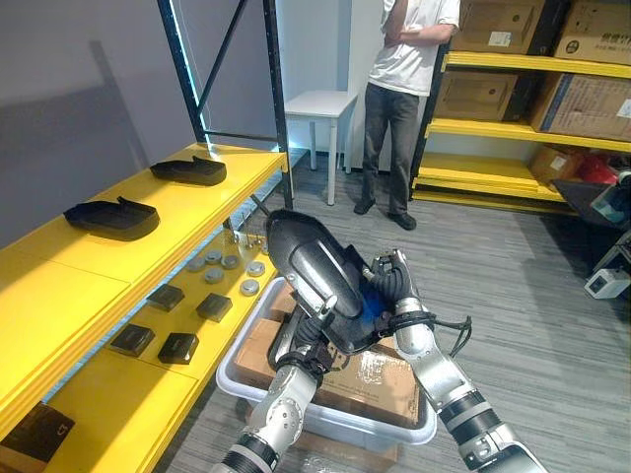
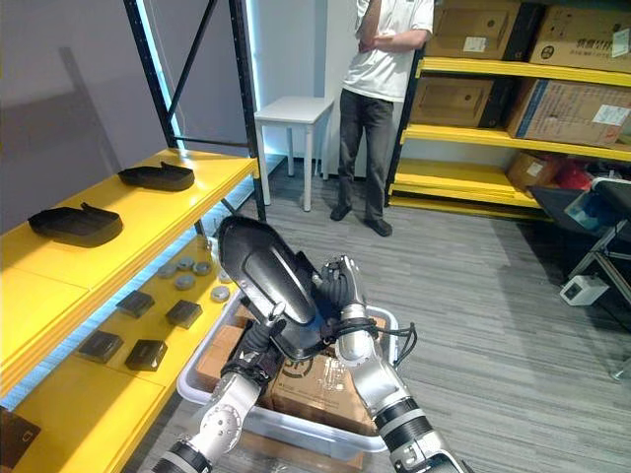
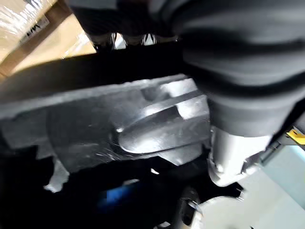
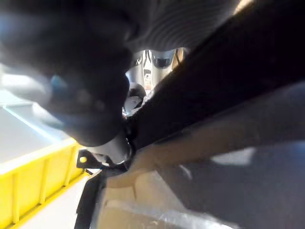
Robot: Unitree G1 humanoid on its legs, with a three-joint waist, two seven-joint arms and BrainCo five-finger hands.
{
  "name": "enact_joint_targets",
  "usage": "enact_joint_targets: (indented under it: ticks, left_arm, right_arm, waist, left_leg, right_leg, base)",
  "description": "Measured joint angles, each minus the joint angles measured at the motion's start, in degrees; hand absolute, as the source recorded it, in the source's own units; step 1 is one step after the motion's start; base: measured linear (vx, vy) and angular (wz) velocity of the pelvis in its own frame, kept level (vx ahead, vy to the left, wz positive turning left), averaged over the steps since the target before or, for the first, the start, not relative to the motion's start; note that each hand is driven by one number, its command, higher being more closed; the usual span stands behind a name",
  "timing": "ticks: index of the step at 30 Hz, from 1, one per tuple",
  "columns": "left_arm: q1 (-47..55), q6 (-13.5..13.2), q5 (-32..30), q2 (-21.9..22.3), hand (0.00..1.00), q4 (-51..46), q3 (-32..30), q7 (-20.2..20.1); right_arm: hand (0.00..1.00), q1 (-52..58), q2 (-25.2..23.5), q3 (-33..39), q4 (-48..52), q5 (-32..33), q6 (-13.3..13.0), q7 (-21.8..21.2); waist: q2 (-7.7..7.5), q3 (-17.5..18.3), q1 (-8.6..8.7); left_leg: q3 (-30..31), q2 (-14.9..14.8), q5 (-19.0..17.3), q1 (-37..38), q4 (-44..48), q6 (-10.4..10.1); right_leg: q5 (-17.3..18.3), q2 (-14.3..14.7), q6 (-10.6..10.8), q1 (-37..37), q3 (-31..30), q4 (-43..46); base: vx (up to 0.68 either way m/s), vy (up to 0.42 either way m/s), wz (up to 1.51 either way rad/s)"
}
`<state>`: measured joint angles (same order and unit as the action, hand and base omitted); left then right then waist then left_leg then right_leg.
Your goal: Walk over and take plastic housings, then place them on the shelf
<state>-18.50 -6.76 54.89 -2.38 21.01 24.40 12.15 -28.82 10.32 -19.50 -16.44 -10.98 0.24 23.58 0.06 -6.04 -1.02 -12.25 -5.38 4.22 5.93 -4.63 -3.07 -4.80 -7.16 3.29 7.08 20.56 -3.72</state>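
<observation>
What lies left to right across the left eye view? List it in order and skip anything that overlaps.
nearer black housing on the yellow shelf → farther black housing → raised housing → right hand → cardboard boxes on the far rack

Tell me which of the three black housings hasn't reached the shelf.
The glossy housing held by the left hand and right hand above the grey bin; the other two lie flat on the yellow shelf.
</observation>
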Motion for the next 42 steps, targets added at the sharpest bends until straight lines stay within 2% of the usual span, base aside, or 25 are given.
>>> enact_joint_targets:
  ticks: [1, 2, 6, 9, 12, 14, 15, 16, 17, 18, 20, 22, 23, 25, 27, 29, 30, 31, 32, 33, 34, 36, 38, 40, 42]
  left_arm:
    - [0.0, -0.5, 0.0, 0.0, 1.00, 0.0, 0.2, 0.9]
    - [0.0, -2.4, -0.4, 0.0, 1.00, 0.3, 0.3, 3.5]
    - [0.0, -8.8, -3.5, 0.1, 1.00, 0.5, -0.8, 8.7]
    - [0.0, -11.1, -6.4, 0.2, 1.00, 0.4, -1.7, 10.8]
    - [0.6, -12.2, -9.6, 0.2, 1.00, 0.3, -2.6, 12.9]
    - [1.3, -12.6, -11.5, 0.2, 1.00, -0.5, -4.4, 14.7]
    - [1.7, -12.8, -11.9, 0.2, 1.00, -1.3, -5.2, 15.2]
    - [2.6, -12.8, -13.3, 0.1, 1.00, -3.9, -6.7, 15.7]
    - [3.3, -12.8, -15.9, -0.1, 1.00, -6.5, -7.7, 16.0]
    - [3.5, -12.8, -17.3, -0.4, 1.00, -7.6, -7.8, 16.0]
    - [3.5, -12.0, -22.3, -1.5, 1.00, -12.1, -8.1, 15.8]
    - [3.7, -10.2, -26.6, -2.3, 1.00, -14.9, -9.3, 14.7]
    - [4.8, -9.2, -28.9, -3.5, 1.00, -17.4, -10.2, 14.0]
    - [8.0, -8.2, -31.3, -5.1, 1.00, -21.1, -12.4, 11.8]
    - [11.0, -7.5, -32.7, -6.2, 1.00, -23.6, -14.7, 8.8]
    - [14.1, -6.9, -33.9, -7.2, 1.00, -25.6, -16.0, 5.6]
    - [15.3, -5.5, -34.9, -6.7, 1.00, -25.6, -16.1, 4.4]
    - [15.8, -4.8, -35.4, -6.7, 1.00, -25.6, -15.7, 3.7]
    - [16.4, -4.1, -36.2, -7.1, 1.00, -25.9, -15.2, 3.2]
    - [17.0, -3.7, -36.1, -7.6, 1.00, -26.4, -14.8, 3.0]
    - [17.3, -3.5, -36.0, -7.5, 1.00, -26.4, -14.8, 3.0]
    - [16.9, -3.2, -33.6, -7.5, 1.00, -26.5, -17.1, 3.4]
    - [16.1, -3.2, -31.6, -7.9, 1.00, -26.9, -20.5, 3.9]
    - [16.6, -3.3, -30.0, -8.5, 1.00, -26.9, -23.3, 4.2]
    - [18.6, -3.2, -29.8, -9.5, 1.00, -27.1, -24.7, 5.2]
  right_arm:
    - [1.00, 0.1, 0.0, -0.4, 0.2, 0.4, -0.3, 0.1]
    - [1.00, 0.7, 0.0, -1.4, 1.4, 1.8, -0.4, 0.1]
    - [1.00, 4.5, -0.2, -4.3, 7.2, 4.7, -1.5, 0.1]
    - [1.00, 6.7, -0.6, -4.7, 8.6, 6.2, -1.5, 0.1]
    - [1.00, 8.9, -0.6, -5.8, 9.1, 6.3, -1.5, 0.4]
    - [1.00, 10.3, -0.6, -7.2, 9.4, 7.3, -1.5, 0.7]
    - [0.00, 11.0, -0.5, -7.6, 9.6, 7.4, -1.5, 0.8]
    - [0.00, 12.8, -0.5, -7.9, 10.7, 7.6, -1.5, 0.8]
    - [0.00, 14.4, -0.5, -8.2, 11.9, 8.3, -1.6, 0.9]
    - [0.00, 15.0, -0.5, -8.2, 12.1, 8.7, -1.6, 0.9]
    - [0.00, 17.2, -0.2, -8.6, 12.1, 9.9, -1.6, 1.0]
    - [0.00, 17.9, -0.3, -9.5, 11.0, 10.8, -1.6, 1.0]
    - [0.00, 17.8, -0.7, -10.8, 10.2, 11.1, -1.6, 1.0]
    - [0.00, 17.8, -2.3, -12.0, 10.2, 11.8, -2.5, 1.2]
    - [0.00, 17.9, -3.9, -12.0, 10.2, 12.8, -4.9, 1.7]
    - [0.00, 18.8, -5.2, -9.9, 10.5, 12.8, -7.4, 2.8]
    - [0.00, 21.6, -5.1, -7.4, 11.7, 12.8, -8.7, 3.9]
    - [0.00, 23.0, -5.1, -6.6, 12.1, 12.8, -9.2, 4.3]
    - [0.00, 24.6, -5.0, -5.4, 12.4, 12.8, -10.2, 4.5]
    - [0.00, 25.5, -5.5, -4.7, 12.8, 12.8, -10.8, 4.5]
    - [0.00, 26.1, -5.9, -3.8, 13.2, 12.8, -11.2, 4.5]
    - [0.00, 27.0, -7.0, 1.9, 13.4, 12.8, -12.3, 4.5]
    - [0.00, 28.7, -7.0, 10.7, 13.5, 12.7, -12.3, 5.0]
    - [0.00, 31.8, -6.4, 17.6, 13.5, 12.7, -12.3, 5.5]
    - [0.00, 35.3, -6.2, 20.8, 13.5, 12.7, -12.3, 5.3]
  waist:
    - [-0.04, 0.1, 0.00]
    - [-0.22, 0.2, 0.06]
    - [-0.60, 0.6, -0.01]
    - [-0.67, 0.8, -0.32]
    - [-0.69, 0.8, -1.44]
    - [-0.71, 0.8, -1.44]
    - [-0.69, 0.8, -1.43]
    - [-0.74, 0.8, -1.49]
    - [-0.83, 0.7, -1.16]
    - [-0.84, 0.7, -1.16]
    - [-0.83, 0.7, -1.07]
    - [-0.83, 0.5, -1.15]
    - [-0.86, 0.3, -2.18]
    - [-0.89, 0.3, -2.99]
    - [-1.24, 0.0, -3.13]
    - [-2.67, -0.7, -3.24]
    - [-2.93, -1.1, -2.76]
    - [-2.91, -1.1, -2.39]
    - [-3.06, -1.2, -1.50]
    - [-3.01, -1.5, -0.46]
    - [-2.99, -1.6, 0.03]
    - [-2.81, -1.7, 0.30]
    - [-2.77, -1.7, 0.74]
    - [-2.88, -1.7, 1.86]
    - [-3.00, -1.6, 2.15]
  left_leg:
    - [0.0, 0.0, 0.0, 0.0, 0.0, 0.0]
    - [0.0, -0.1, 0.0, 0.0, 0.1, 0.0]
    - [1.5, -0.3, 0.0, -0.8, 0.4, -0.2]
    - [4.0, -0.4, 0.4, -2.0, 0.4, -0.6]
    - [7.0, -0.2, 1.8, -2.8, -0.1, -0.7]
    - [8.9, 0.2, 2.1, -2.7, -0.4, -0.9]
    - [9.4, 0.3, 2.0, -2.6, -0.6, -1.0]
    - [8.2, 0.0, 0.8, -2.8, -0.6, -1.3]
    - [3.1, -0.8, 0.4, -3.1, -0.5, -1.2]
    - [0.5, -1.2, 0.4, -3.4, -0.5, -1.2]
    - [-10.5, -3.1, 1.5, -5.6, 2.1, 0.8]
    - [-16.6, -3.6, 2.6, -6.4, 4.5, 2.5]
    - [-16.6, -2.6, 2.3, -6.7, 5.3, 3.6]
    - [-15.7, -0.3, 1.5, -6.5, 4.5, 4.2]
    - [-16.9, 1.8, 0.2, -6.1, 4.0, 3.6]
    - [-20.2, 3.3, -3.6, -6.6, 8.3, 4.8]
    - [-17.9, 4.3, -5.9, -7.3, 11.4, 5.6]
    - [-16.5, 4.9, -6.5, -7.2, 11.9, 5.9]
    - [-14.1, 5.1, -7.2, -6.9, 12.1, 6.2]
    - [-11.6, 5.3, -7.6, -7.0, 12.3, 6.3]
    - [-9.5, 5.3, -7.7, -6.9, 11.9, 6.5]
    - [-5.3, 6.0, -7.6, -6.2, 10.4, 6.3]
    - [-1.3, 7.4, -7.5, -5.8, 9.5, 6.0]
    - [2.5, 8.7, -7.3, -4.4, 8.5, 5.9]
    - [5.7, 9.4, -7.5, -2.3, 8.5, 5.5]
  right_leg:
    - [0.0, 0.0, 0.0, 0.0, 0.0, -0.1]
    - [-0.1, 0.1, -0.1, 0.2, 0.1, -0.4]
    - [-0.2, 0.5, -0.2, 0.8, 1.2, -1.0]
    - [-0.2, 0.7, -0.2, 1.0, 3.6, -1.0]
    - [0.1, 0.8, -0.3, 1.6, 6.8, -1.0]
    - [1.1, 0.6, -0.2, 2.9, 8.8, -0.5]
    - [1.5, 0.5, -0.1, 3.2, 9.5, 0.0]
    - [2.0, 0.1, 0.1, 3.6, 11.3, 0.9]
    - [2.2, -0.3, 0.3, 4.1, 14.0, 1.2]
    - [2.3, -0.6, 0.4, 4.3, 15.2, 1.4]
    - [3.1, -2.0, 1.6, 5.2, 21.3, 2.6]
    - [4.6, -4.0, 2.9, 6.2, 25.6, 5.2]
    - [5.5, -5.9, 3.7, 6.4, 26.4, 7.5]
    - [7.0, -8.8, 4.7, 6.4, 27.5, 10.6]
    - [9.0, -12.4, 5.3, 6.3, 29.0, 14.5]
    - [11.6, -18.2, 3.3, 5.9, 30.0, 21.7]
    - [10.3, -23.6, -2.2, 2.9, 25.2, 33.7]
    - [7.9, -25.2, -5.4, 0.4, 21.0, 39.1]
    - [3.4, -26.1, -8.3, -3.5, 14.6, 45.9]
    - [6.4, -25.2, -4.8, -6.1, 10.2, 49.9]
    - [9.6, -23.1, -2.1, -8.4, 7.3, 51.2]
    - [13.4, -16.5, 0.5, -12.7, 2.1, 43.5]
    - [13.8, -12.1, 1.7, -15.4, -3.3, 34.5]
    - [13.3, -9.8, 2.6, -16.5, -8.4, 28.2]
    - [12.7, -8.9, 2.7, -15.5, -8.1, 25.1]
  base:
    - [0.00, 0.000, 0.00]
    - [0.00, 0.000, 0.00]
    - [-0.01, -0.010, 0.13]
    - [-0.02, -0.017, 0.44]
    - [-0.01, -0.019, 0.50]
    - [-0.01, -0.016, 0.53]
    - [-0.02, -0.004, 0.63]
    - [-0.03, 0.004, 0.78]
    - [-0.02, 0.010, 0.86]
    - [-0.02, 0.008, 1.11]
    - [0.00, 0.015, 1.32]
    - [0.09, 0.081, 1.27]
    - [0.10, 0.124, 0.86]
    - [0.07, 0.164, 0.48]
    - [0.07, 0.185, 0.55]
    - [0.09, 0.215, 0.70]
    - [0.08, 0.200, 0.87]
    - [0.07, 0.250, 1.06]
    - [0.10, 0.218, 1.02]
    - [0.12, 0.158, 1.14]
    - [0.14, 0.033, 1.11]
    - [0.16, 0.035, 1.02]
    - [0.18, 0.008, 1.02]
    - [0.20, -0.049, 1.31]
    - [0.30, -0.113, 1.16]
